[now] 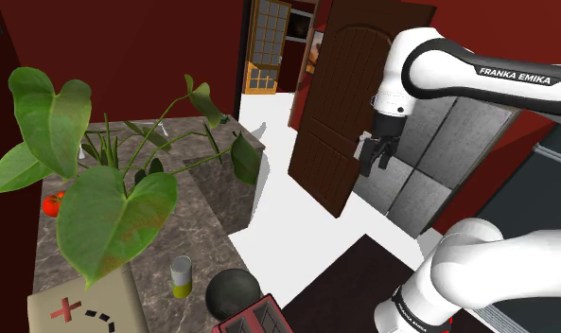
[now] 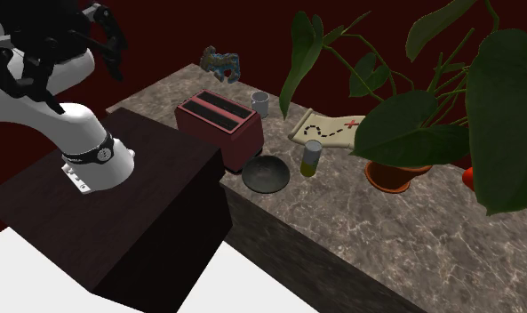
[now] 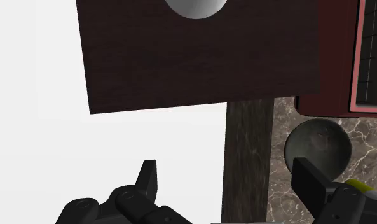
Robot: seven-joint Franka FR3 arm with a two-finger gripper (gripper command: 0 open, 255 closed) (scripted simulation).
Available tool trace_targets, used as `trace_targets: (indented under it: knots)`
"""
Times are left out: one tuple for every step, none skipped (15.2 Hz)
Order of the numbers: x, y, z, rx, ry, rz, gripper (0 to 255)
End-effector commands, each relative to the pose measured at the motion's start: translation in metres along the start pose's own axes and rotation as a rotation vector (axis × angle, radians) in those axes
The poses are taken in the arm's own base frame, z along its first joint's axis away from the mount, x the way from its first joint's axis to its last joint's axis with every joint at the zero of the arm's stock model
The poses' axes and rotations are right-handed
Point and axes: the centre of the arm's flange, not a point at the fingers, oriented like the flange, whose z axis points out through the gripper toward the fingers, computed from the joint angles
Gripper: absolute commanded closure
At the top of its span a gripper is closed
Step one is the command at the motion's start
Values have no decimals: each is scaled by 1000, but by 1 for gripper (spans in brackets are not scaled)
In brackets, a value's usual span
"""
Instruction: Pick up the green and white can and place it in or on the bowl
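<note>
The can is pale on top with a yellow-green lower half, and it stands upright on the marble counter. Right beside it sits a dark round bowl. In the second exterior view the can stands just right of the bowl. My gripper hangs open and empty, high in the air and well away from the counter, over the white floor by the stand. In the wrist view the gripper has its fingers wide apart, with the bowl and a sliver of the can near one fingertip.
A red toaster stands next to the bowl, with a mug behind it. A map sheet lies behind the can. A large-leaved potted plant overhangs the counter. The dark stand adjoins the counter; a brown door stands open beyond.
</note>
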Motion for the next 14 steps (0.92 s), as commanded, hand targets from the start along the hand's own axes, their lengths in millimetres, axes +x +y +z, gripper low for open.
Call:
trace_targets:
  knots:
    - [0,0,0,0,0,0,0]
    - [5,-9,7,0,3,0,0]
    - [11,-19,15,-1,6,0,0]
    - [16,-28,22,-1,10,1,0]
    - [22,-37,29,-1,13,1,0]
    - [27,-46,37,-1,16,1,0]
    - [33,-56,44,-2,19,1,0]
    - [38,-65,51,-2,22,2,0]
    - [44,-74,58,-2,25,2,0]
    - [49,-84,66,-3,29,2,0]
    - [55,-93,73,-3,32,2,0]
    - [61,-102,80,-3,35,2,0]
    - [66,-111,87,-3,38,3,0]
    - [72,-121,95,-4,41,3,0]
